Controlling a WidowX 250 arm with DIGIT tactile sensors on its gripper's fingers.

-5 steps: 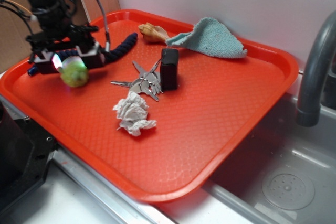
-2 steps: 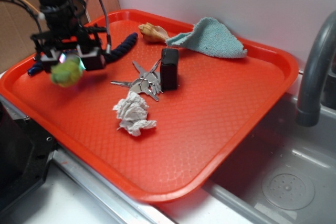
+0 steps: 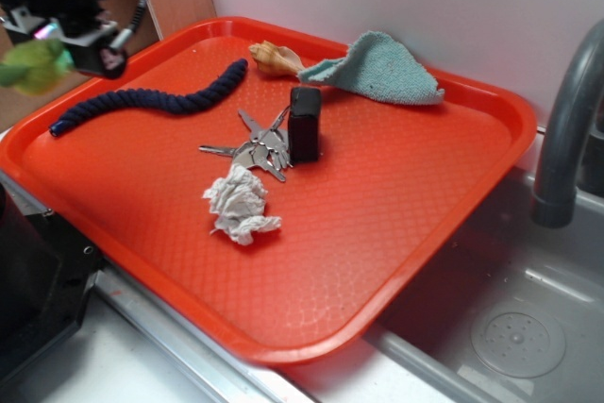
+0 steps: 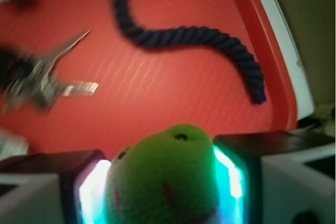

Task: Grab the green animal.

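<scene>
The green animal (image 3: 31, 65), a small fuzzy yellow-green plush, hangs in the air at the far left, above and beyond the tray's left corner. My gripper (image 3: 42, 49) is shut on it. In the wrist view the green animal (image 4: 165, 179) fills the gap between my two glowing pads (image 4: 231, 174), with two small dark eyes on top and the gripper (image 4: 163, 182) pressing it from both sides. The red tray (image 4: 173, 87) lies far below.
On the red tray (image 3: 396, 233) lie a dark blue rope (image 3: 151, 99), a bunch of keys (image 3: 257, 146) with a black fob (image 3: 304, 125), a crumpled paper ball (image 3: 240, 205), a tan seashell (image 3: 274, 58) and a teal cloth (image 3: 382, 68). A sink (image 3: 491, 327) and grey faucet (image 3: 566, 129) are at right.
My gripper has risen and moved left with the green animal in it, from just above the tray to beyond its left corner. The rope now shows in full.
</scene>
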